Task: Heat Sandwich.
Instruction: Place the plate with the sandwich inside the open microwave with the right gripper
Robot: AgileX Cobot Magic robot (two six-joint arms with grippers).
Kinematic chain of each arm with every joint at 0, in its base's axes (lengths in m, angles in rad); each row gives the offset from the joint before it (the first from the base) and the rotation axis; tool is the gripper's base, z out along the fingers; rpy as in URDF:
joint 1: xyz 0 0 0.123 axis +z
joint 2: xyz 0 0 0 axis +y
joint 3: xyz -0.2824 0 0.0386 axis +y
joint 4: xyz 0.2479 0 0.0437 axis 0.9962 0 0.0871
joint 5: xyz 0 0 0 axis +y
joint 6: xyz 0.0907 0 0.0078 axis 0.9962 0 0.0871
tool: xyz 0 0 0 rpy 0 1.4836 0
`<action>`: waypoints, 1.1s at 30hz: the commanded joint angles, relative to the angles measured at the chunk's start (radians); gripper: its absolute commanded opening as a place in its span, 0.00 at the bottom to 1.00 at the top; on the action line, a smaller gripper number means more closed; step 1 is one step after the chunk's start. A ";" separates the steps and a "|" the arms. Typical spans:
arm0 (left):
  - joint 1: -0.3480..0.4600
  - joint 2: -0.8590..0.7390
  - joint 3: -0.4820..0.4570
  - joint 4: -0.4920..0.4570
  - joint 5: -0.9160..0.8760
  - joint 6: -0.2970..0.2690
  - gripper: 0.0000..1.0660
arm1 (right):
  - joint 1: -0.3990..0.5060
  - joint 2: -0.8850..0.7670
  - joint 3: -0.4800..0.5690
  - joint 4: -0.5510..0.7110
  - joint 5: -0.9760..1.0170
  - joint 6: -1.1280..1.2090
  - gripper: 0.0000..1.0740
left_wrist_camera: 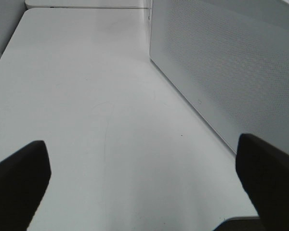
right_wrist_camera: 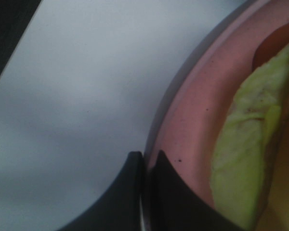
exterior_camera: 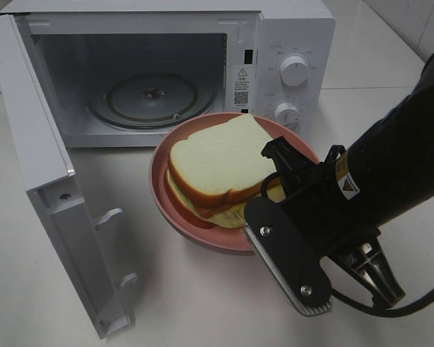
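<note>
The sandwich (exterior_camera: 217,163), two thick white slices with brown crust and pale yellow filling, lies on the round pink plate (exterior_camera: 163,199). The plate is in front of the microwave (exterior_camera: 289,43), whose door (exterior_camera: 36,144) stands wide open. It overlaps the microwave's lower front edge and looks raised off the table. My right gripper (exterior_camera: 278,189) is shut on the plate's near right rim. The right wrist view shows that gripper (right_wrist_camera: 145,161) pinching the plate rim (right_wrist_camera: 197,110) beside the sandwich filling (right_wrist_camera: 245,144). My left gripper (left_wrist_camera: 144,178) is open over bare table.
A glass turntable (exterior_camera: 152,97) lies inside the microwave cavity. The open door juts toward the table's front left. In the left wrist view the outer face of the microwave's open door stands over the white table (left_wrist_camera: 86,96). The left arm is outside the high view.
</note>
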 commanded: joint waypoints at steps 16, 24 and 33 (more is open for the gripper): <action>0.001 -0.016 0.003 -0.003 -0.013 0.001 0.94 | -0.002 0.192 -0.223 0.001 -0.021 0.008 0.00; 0.001 -0.016 0.003 -0.003 -0.013 0.001 0.94 | -0.002 0.260 -0.317 0.001 0.017 0.010 0.00; 0.001 -0.016 0.003 -0.003 -0.013 0.001 0.94 | -0.002 0.342 -0.424 0.001 0.046 0.052 0.00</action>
